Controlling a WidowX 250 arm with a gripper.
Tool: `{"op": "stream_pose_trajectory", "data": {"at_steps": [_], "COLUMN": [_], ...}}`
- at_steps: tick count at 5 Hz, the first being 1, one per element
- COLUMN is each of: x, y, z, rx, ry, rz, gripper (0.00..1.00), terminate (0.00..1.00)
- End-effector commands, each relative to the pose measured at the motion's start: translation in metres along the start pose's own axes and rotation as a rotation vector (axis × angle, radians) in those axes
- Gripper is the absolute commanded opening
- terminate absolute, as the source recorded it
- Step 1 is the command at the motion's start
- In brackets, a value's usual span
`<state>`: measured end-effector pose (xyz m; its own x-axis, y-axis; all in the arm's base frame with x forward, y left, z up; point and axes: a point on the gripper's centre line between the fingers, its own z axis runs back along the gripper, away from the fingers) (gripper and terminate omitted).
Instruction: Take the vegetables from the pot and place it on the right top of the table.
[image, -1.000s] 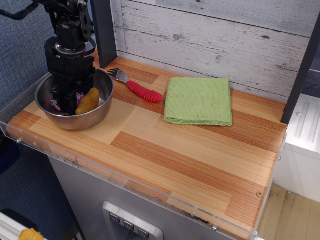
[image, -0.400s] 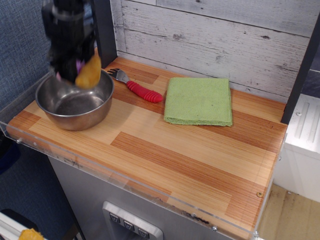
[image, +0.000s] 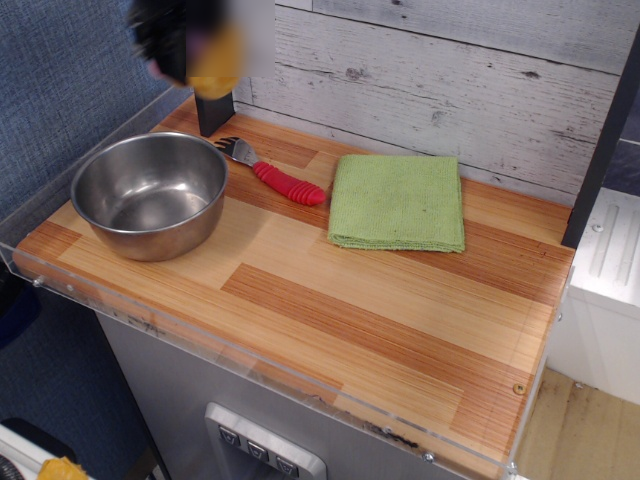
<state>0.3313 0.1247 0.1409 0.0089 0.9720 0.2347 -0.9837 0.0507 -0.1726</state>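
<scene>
- The vegetables (image: 216, 62): a mustard-yellow blurred lump, up in the air at the top left of the view, right against the dark blurred fingers (image: 168, 38) on their right side. Only the yellow piece can be made out; its outline is smeared and its tilt cannot be told.
- The pot (image: 150, 193): a round, shiny steel bowl without handles, standing upright on the table, below the fingers and well apart from them. Its inside is bare metal.
- The table (image: 380, 330): a rectangular top of light and reddish-brown striped planks with a clear acrylic edge, spreading below and to the right of the fingers.
</scene>
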Motion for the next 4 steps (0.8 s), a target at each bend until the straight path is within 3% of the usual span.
{"op": "stream_pose_trajectory", "data": {"at_steps": [1,4], "x": [-0.059,-0.137], "y": [-0.04,-0.037], "z": [0.045,0.019], "rx": [-0.157,-0.173], "ry": [-0.03,0.027], "rz": [-0.196,-0.456], "gripper": [0.0,0.0], "terminate": [0.0,0.0]}}
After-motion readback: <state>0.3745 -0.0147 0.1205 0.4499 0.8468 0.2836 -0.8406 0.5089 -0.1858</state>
